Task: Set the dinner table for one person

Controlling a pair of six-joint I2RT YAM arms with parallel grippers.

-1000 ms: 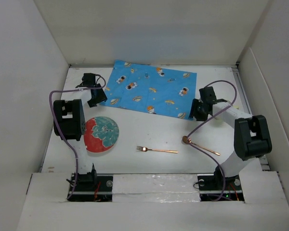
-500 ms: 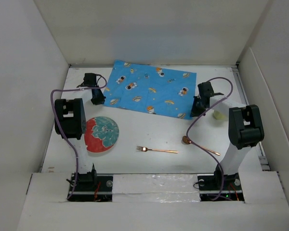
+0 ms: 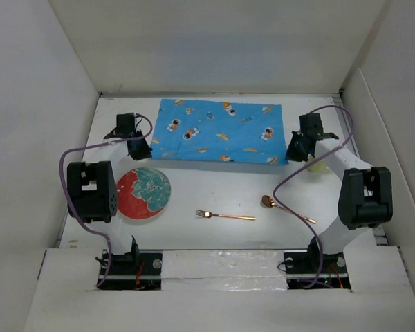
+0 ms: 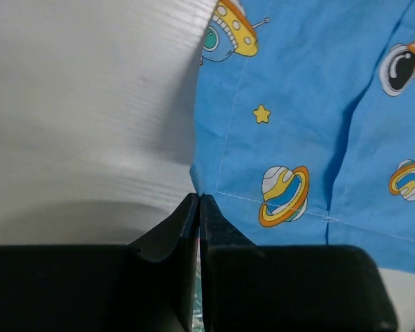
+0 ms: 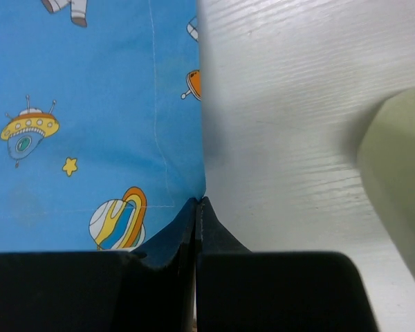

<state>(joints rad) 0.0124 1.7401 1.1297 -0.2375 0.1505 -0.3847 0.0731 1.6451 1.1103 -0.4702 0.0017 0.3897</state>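
Evidently the step in hand is squaring up the placemat (image 3: 220,131), which lies spread across the far middle of the bench (image 3: 214,185). The left fingers (image 4: 188,213) are pressed together on its near left corner. The right fingers (image 5: 189,213) are pinched on its near right corner, and neither pair shows a gap.

To do this well, both arms should move as one, pulling evenly so the near hem stays taut and neither corner runs ahead and skews the cloth. The corners should ride low, barely off the surface, or the middle may billow and fold. Once the mat sits straight, the fingers should part first and only then rise, straight up, so no corner is dragged along.

A pale object (image 5: 395,173) sits just beside the right fingers (a cup, perhaps; too blurred to say), and an outward swing could knock it.

The plate (image 3: 144,193), fork (image 3: 225,216) and spoon (image 3: 287,209) lie nearer the arms on bare bench, apart from the cloth, and probably go onto it next.
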